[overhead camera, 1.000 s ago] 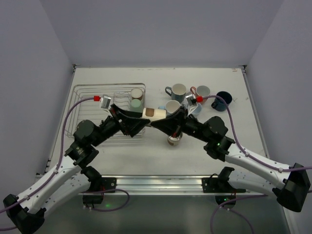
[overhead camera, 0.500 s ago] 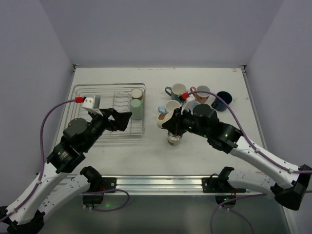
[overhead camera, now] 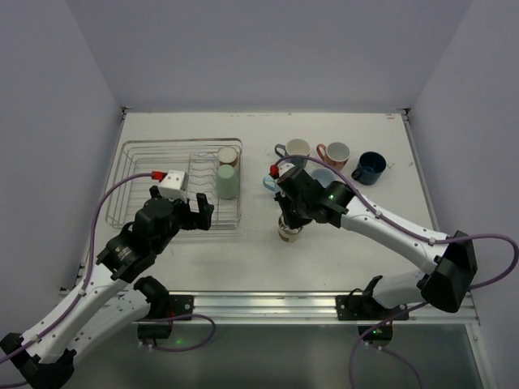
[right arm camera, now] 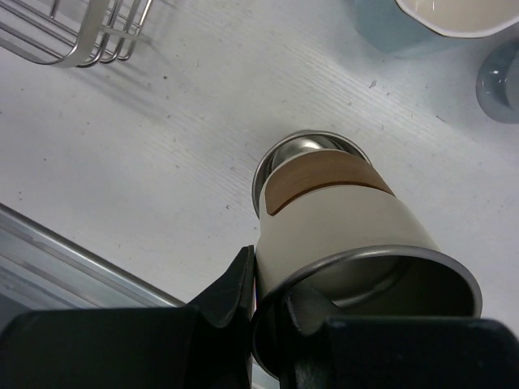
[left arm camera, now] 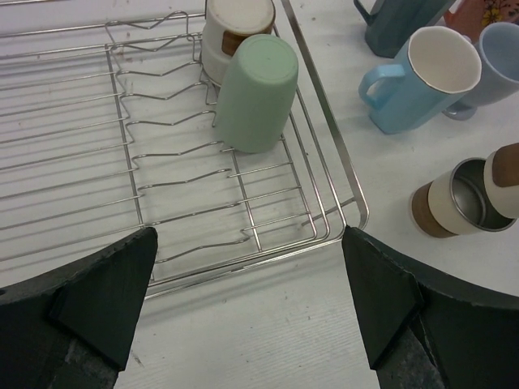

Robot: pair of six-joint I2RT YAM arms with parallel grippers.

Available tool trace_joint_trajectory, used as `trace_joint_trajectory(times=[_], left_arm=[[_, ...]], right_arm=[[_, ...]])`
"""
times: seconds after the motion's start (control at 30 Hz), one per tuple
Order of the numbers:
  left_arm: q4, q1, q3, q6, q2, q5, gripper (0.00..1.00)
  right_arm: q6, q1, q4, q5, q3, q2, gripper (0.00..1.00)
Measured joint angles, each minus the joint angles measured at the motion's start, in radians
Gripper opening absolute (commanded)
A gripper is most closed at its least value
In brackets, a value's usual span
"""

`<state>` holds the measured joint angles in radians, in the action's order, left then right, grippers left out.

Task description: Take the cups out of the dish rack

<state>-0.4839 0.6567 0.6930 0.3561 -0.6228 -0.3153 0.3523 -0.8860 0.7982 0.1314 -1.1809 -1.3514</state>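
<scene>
Beige tumbler (right arm camera: pixel 349 219) rim pinched in my right fingers (right arm camera: pixel 227 300); my left fingers (left arm camera: pixel 105 296) gape wide over the dish rack (left arm camera: pixel 81 162).

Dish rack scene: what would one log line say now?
left gripper: open, over dish rack corner | right gripper: shut on beige tumbler, above second tumbler | rack holds: beige tumbler, pale green tumbler

The dish rack (overhead camera: pixel 130 162) lies on the left of the worktop (overhead camera: pixel 243 263), with two tumblers in its far right corner: one beige (overhead camera: pixel 228 155), one pale green (overhead camera: pixel 228 183). The left hand (overhead camera: pixel 199 212) hovers at the rack's near right edge. The right hand (overhead camera: pixel 285 220) is directly over a brown-banded cup (overhead camera: pixel 289 234) — beyond it stand a grey-teal mug (overhead camera: pixel 297 148), a pink mug (overhead camera: pixel 336 153) and a navy mug (overhead camera: pixel 371 167).
</scene>
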Motion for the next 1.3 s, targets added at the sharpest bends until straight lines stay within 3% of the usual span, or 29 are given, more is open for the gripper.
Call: trace_joint_trajectory(times=[0.73,0.83,0.87,0.97,1.13,1.3], left_arm=[[0.024,-0.112,-0.002,-0.036,-0.014,0.132,1.0],[0.027,-0.116,-0.002,-0.036,-0.015,0.138,1.0],[0.027,-0.118,-0.002,-0.036,-0.015,0.142,1.0],[0.031,-0.12,-0.003,-0.035,-0.027,0.155,1.0],[0.044,-0.12,-0.003,-0.029,-0.066,0.182,1.0],[0.055,-0.12,0.033,-0.001,-0.159,0.198,1.0]], right_arm=[[-0.063,0.001,0.071,0.016,-0.095,-0.215,0.0],[-0.067,0.001,0.082,0.016,-0.109,-0.22,0.08],[-0.069,0.001,0.083,0.015,-0.113,-0.225,0.21],[-0.077,0.001,0.084,0.014,-0.123,-0.242,0.37],[-0.085,0.001,0.083,0.014,-0.143,-0.248,0.48],[-0.082,0.001,0.039,0.014,-0.148,-0.188,0.5]])
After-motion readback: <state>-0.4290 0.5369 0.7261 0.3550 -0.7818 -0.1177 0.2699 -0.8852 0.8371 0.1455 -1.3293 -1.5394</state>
